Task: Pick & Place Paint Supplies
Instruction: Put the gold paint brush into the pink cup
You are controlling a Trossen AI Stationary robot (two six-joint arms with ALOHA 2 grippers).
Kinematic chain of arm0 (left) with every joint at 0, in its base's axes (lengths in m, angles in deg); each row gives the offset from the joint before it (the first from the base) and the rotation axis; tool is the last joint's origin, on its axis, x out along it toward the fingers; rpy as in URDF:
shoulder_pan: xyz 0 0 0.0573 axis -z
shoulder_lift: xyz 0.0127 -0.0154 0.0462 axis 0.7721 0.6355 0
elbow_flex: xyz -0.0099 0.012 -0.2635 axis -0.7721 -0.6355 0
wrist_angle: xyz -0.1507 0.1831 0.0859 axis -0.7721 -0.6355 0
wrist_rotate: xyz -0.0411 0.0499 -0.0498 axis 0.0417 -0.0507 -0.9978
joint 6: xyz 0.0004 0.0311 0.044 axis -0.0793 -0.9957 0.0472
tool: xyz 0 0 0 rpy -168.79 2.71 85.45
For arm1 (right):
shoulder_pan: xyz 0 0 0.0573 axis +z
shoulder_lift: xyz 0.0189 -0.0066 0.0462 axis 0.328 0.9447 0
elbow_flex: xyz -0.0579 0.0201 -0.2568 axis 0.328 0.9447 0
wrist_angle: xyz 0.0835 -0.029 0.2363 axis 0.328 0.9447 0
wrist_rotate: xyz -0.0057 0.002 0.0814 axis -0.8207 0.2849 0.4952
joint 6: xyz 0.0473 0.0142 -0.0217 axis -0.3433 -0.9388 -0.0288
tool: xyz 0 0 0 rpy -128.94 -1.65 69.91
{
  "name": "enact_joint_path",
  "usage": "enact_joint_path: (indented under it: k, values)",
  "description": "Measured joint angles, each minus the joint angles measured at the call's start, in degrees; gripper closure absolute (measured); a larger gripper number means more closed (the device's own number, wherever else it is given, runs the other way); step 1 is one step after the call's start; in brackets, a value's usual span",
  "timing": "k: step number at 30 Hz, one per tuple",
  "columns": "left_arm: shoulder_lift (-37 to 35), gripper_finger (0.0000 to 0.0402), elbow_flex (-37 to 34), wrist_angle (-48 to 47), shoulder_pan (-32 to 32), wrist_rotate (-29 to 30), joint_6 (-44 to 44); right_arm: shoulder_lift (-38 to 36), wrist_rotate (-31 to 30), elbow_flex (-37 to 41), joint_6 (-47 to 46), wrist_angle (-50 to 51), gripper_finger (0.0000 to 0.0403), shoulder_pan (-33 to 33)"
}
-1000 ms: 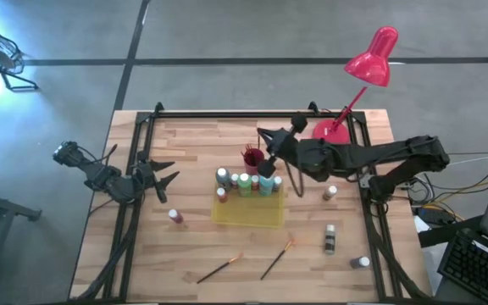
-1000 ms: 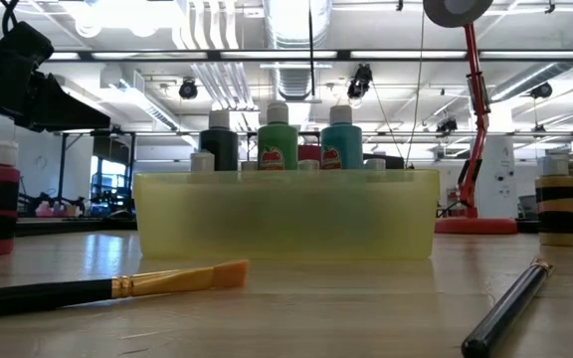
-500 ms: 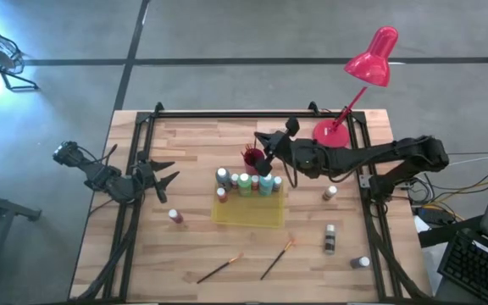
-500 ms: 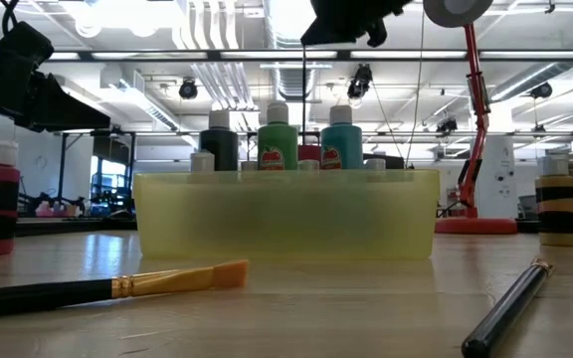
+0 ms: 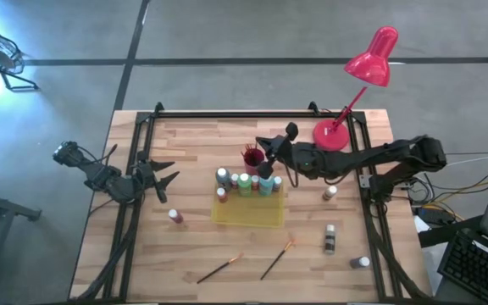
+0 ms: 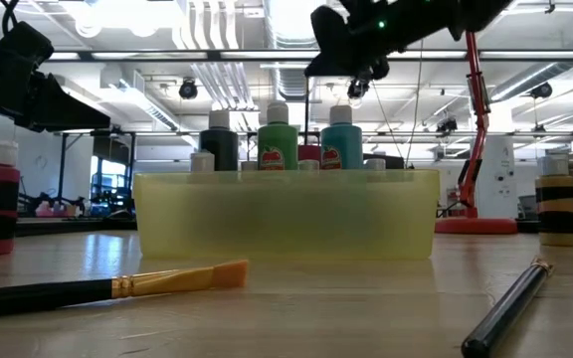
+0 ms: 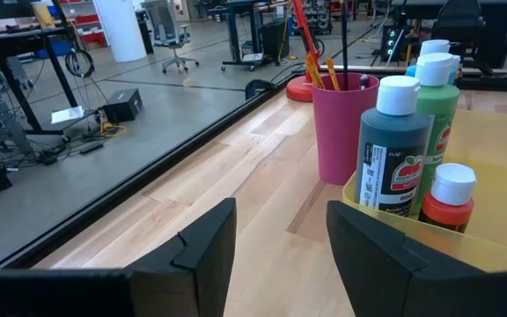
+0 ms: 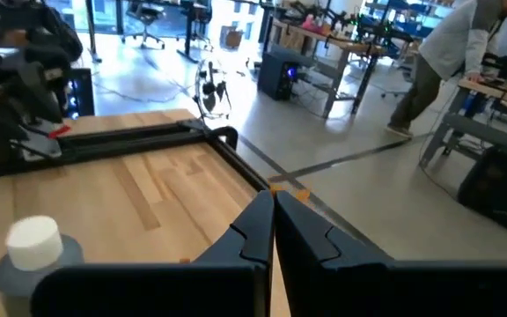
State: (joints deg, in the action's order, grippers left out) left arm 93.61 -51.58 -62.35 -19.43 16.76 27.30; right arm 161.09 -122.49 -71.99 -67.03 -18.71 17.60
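- My right gripper (image 5: pixel 263 141) shut on a paintbrush, above bottles (image 5: pixel 246 182) at yellow tray (image 5: pixel 247 213) far edge, by magenta cup (image 5: pixel 252 158).
- My left gripper (image 5: pixel 164 175) open, waiting well left of tray.

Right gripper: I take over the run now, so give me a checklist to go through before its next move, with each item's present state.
1. Right gripper shut on a brush above the magenta cup: ok; its fingers meet with the brush between them.
2. Brushes standing in the magenta cup: ok, seen in the left wrist view.
3. Bottles upright in the yellow tray: ok.
4. Supplies left on the table: not ok; two brushes and several bottles, one being the red bottle, lie outside the tray.
5. Left gripper clear of the tray: ok; it hangs open at the table's left edge.
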Motion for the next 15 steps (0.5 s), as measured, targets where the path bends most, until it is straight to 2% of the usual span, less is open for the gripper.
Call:
enact_joint_path:
  k: [15]
  values:
    - [0.02, 0.0217, 0.00, -0.01, -0.02, 0.00, -0.01, 7.60, 0.63, 0.86, -3.15, -0.25, 0.0395, -0.76]
